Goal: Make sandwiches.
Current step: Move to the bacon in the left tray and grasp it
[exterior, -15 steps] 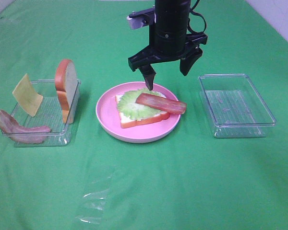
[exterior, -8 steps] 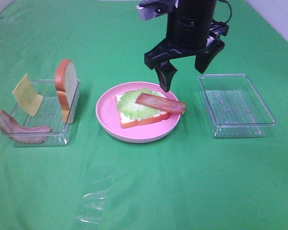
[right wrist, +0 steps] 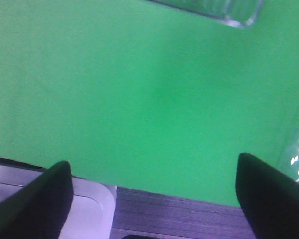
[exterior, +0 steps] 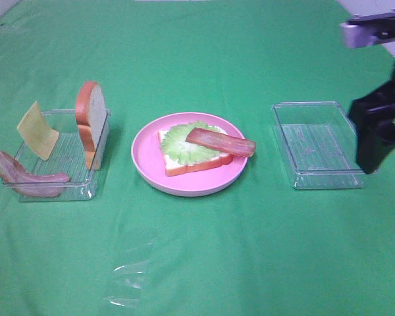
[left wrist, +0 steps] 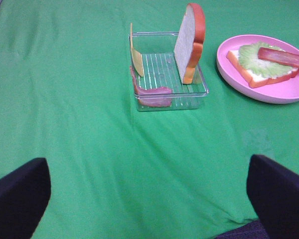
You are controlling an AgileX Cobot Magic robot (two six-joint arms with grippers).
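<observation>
- Exterior high view: steeply down over the whole green cloth [exterior: 197, 263].
- Left wrist view: low, oblique; shares left tray [left wrist: 172, 94], pink plate [left wrist: 279, 95], sandwich [left wrist: 259, 74].
- Right wrist view: close on cloth, right tray [right wrist: 234, 19] corner.

A green cloth table cover [exterior: 204, 250] looked matt and soft, faintly creased, with a crumpled scrap of clear shiny film [exterior: 128, 280] lying on it. The left clear plastic rectangular tray [exterior: 52, 191] and the right clear plastic rectangular tray [exterior: 329, 179] were glossy and see-through, with ribbed floors. The round pink plate [exterior: 148, 161] looked like smooth plastic with a soft sheen. The reddish-brown bacon strip [exterior: 220, 141] on it shone slightly. The upright white bread slice with orange-brown crust [exterior: 92, 125] and the yellow cheese square [exterior: 37, 130] looked smooth and matt. The pale green lettuce leaf [exterior: 181, 146] was dull and ruffled. On the right gripper [right wrist: 150, 196], the black fingers [right wrist: 37, 201] looked like matt plastic.
</observation>
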